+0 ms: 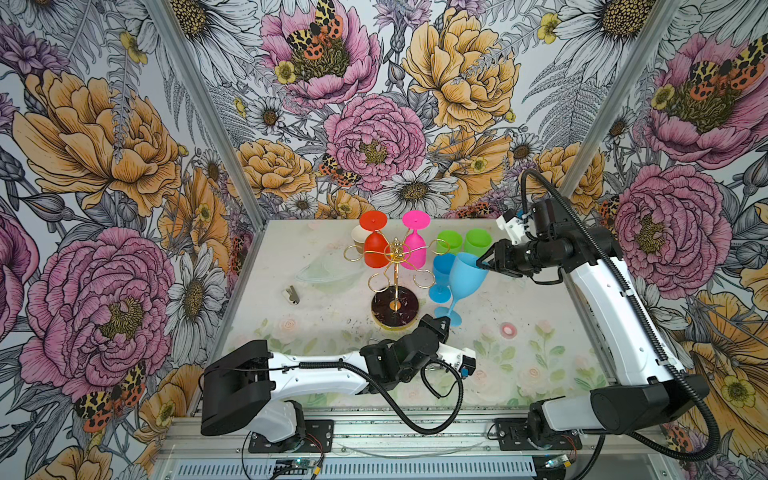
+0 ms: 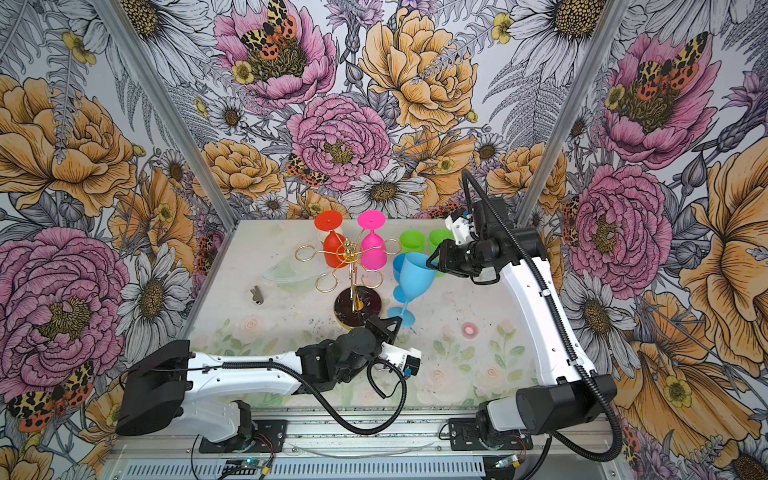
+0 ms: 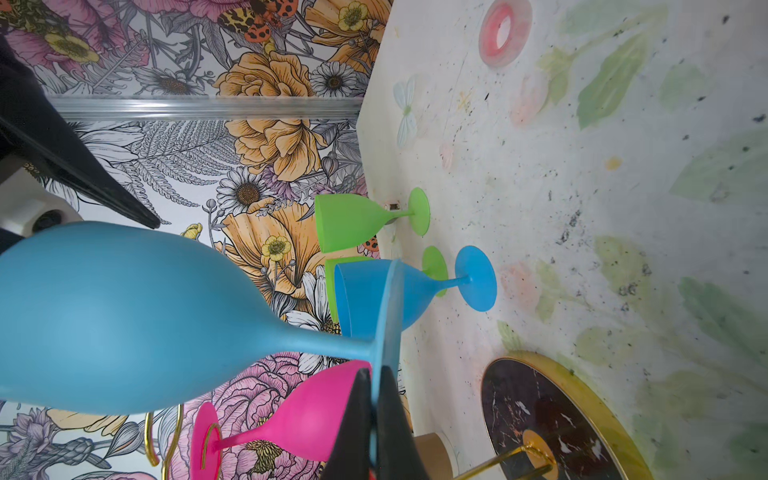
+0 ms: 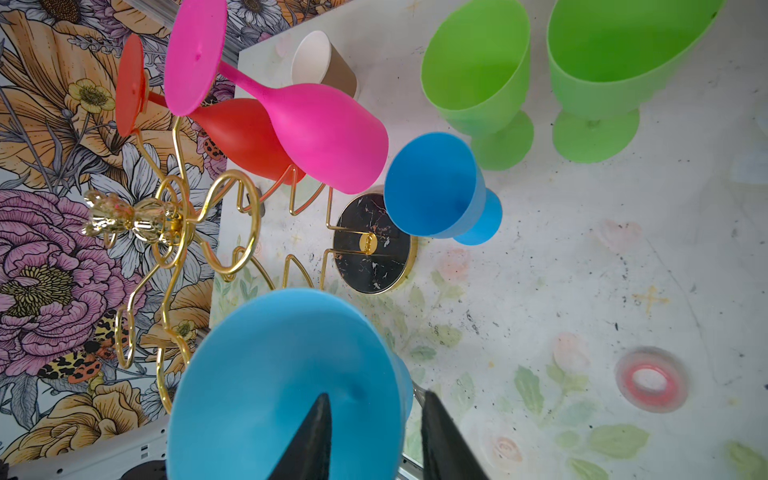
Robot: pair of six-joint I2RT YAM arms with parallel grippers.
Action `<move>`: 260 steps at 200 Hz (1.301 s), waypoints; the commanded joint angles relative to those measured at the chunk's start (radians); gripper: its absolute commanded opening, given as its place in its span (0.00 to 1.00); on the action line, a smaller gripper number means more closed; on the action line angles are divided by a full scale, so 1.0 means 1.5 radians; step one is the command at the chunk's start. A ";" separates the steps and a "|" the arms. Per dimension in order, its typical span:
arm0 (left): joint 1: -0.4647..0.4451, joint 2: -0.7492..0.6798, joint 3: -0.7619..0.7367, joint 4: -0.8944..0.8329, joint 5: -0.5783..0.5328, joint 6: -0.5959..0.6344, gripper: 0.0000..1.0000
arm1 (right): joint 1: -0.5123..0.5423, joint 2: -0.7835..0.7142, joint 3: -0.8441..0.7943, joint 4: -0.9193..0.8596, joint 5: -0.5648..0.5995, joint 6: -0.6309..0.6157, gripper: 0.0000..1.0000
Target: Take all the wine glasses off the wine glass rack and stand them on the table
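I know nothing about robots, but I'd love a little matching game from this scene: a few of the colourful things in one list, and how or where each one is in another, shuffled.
Things:
A. pink glass
B. light blue glass
C. green glasses
D. rack base

States:
1. black with a gold rim
2. tilted, foot pinched by the left gripper
3. upright on the table
4. hanging upside down on the rack

Pairs: A-4, B-2, C-3, D-1.
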 commanded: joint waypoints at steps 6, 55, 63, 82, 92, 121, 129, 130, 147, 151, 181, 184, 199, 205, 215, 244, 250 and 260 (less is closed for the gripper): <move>-0.005 0.012 -0.015 0.098 -0.034 0.047 0.00 | 0.005 0.013 0.021 -0.031 0.013 -0.022 0.29; -0.006 0.021 -0.022 0.116 -0.039 0.065 0.00 | 0.005 0.016 0.025 -0.034 0.015 -0.026 0.18; -0.006 0.020 -0.023 0.115 -0.039 0.066 0.00 | 0.005 0.017 0.025 -0.034 0.016 -0.027 0.16; -0.007 0.021 -0.027 0.116 -0.040 0.074 0.00 | 0.005 0.017 0.025 -0.036 0.021 -0.030 0.13; -0.008 0.022 -0.030 0.119 -0.040 0.080 0.00 | 0.005 0.017 0.026 -0.036 0.023 -0.031 0.11; -0.008 0.029 -0.035 0.130 -0.049 0.095 0.00 | 0.005 0.020 0.025 -0.039 0.024 -0.037 0.07; -0.008 0.030 -0.035 0.137 -0.051 0.098 0.00 | 0.005 0.021 0.025 -0.038 0.026 -0.038 0.05; -0.008 0.030 -0.036 0.137 -0.051 0.098 0.00 | 0.004 0.021 0.025 -0.038 0.026 -0.038 0.05; -0.009 0.031 -0.035 0.139 -0.052 0.097 0.00 | 0.005 0.021 0.026 -0.038 0.030 -0.039 0.03; -0.010 0.031 -0.036 0.139 -0.051 0.096 0.00 | 0.005 0.021 0.025 -0.038 0.032 -0.039 0.03; -0.018 0.011 -0.049 0.127 -0.033 0.069 0.10 | 0.005 0.020 0.031 -0.039 0.043 -0.040 0.00; -0.018 0.009 -0.051 0.123 -0.031 0.067 0.12 | 0.005 0.020 0.032 -0.040 0.044 -0.040 0.00; -0.022 -0.005 -0.059 0.098 -0.021 0.047 0.23 | 0.004 0.020 0.035 -0.040 0.050 -0.040 0.00; -0.024 -0.011 -0.061 0.088 -0.018 0.037 0.26 | 0.004 0.019 0.036 -0.040 0.052 -0.041 0.00; -0.028 -0.020 -0.065 0.078 -0.014 0.020 0.33 | 0.005 0.019 0.037 -0.040 0.056 -0.041 0.00; -0.035 -0.043 -0.068 0.040 -0.005 -0.043 0.50 | 0.005 0.020 0.038 -0.039 0.075 -0.043 0.00; -0.035 -0.047 -0.066 0.033 -0.005 -0.061 0.53 | 0.004 0.018 0.038 -0.038 0.084 -0.045 0.00; -0.035 -0.058 -0.062 0.018 -0.002 -0.097 0.58 | 0.005 0.016 0.038 -0.038 0.101 -0.050 0.00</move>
